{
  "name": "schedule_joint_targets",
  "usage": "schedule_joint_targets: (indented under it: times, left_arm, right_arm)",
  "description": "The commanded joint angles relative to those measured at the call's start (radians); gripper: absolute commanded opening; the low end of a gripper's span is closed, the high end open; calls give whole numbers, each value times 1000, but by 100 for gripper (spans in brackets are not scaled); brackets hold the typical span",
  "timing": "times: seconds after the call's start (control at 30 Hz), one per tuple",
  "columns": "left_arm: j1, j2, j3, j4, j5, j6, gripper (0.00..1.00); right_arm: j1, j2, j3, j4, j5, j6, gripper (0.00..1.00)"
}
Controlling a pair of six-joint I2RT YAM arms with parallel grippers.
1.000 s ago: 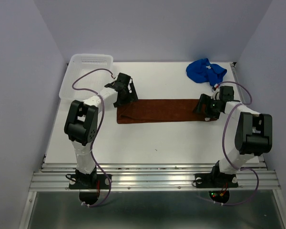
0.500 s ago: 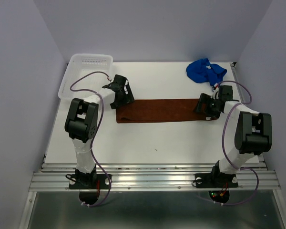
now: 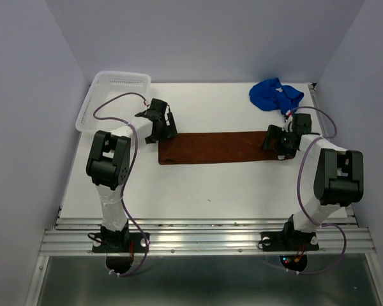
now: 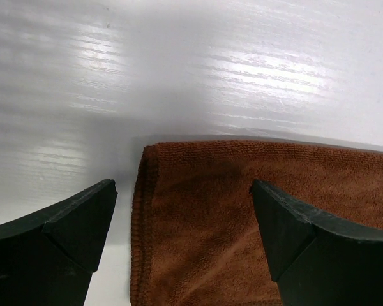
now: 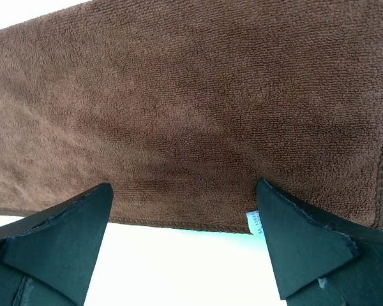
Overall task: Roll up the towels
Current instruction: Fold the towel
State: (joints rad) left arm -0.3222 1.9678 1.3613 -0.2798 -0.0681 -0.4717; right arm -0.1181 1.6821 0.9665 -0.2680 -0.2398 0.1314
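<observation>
At table [image 3: 210, 185] centre — brown towel [image 3: 214, 148] flat, long axis left-right | left fingers [image 4: 57, 242] apart | right fingers [image 5: 306, 248] apart

Rust-brown towel [image 3: 214, 147], white tag [image 5: 252, 221]; royal-blue towel [image 3: 276, 94]; white mesh basket [image 3: 124, 81]; white table [image 3: 210, 185].

No text, brand or number can be read anywhere; the white tag [image 5: 251, 222] at the hem of the brown towel [image 5: 198, 108] is too small and blurred to show any print
</observation>
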Motion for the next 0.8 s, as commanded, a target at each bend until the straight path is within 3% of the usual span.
schedule_joint_targets:
  times: [0.0, 0.23, 0.77]
  left_arm:
    - [-37, -84, 36, -10, 7, 65, 99]
    - [-96, -181, 27, -50, 13, 48, 99]
    - [-150, -254, -252, -2, 56, -59, 99]
  right_arm:
    - [-11, -13, 6, -14, -1, -45, 100]
    - [-11, -99, 5, 0, -73, -38, 100]
    - [-11, -99, -25, -5, -33, 0, 100]
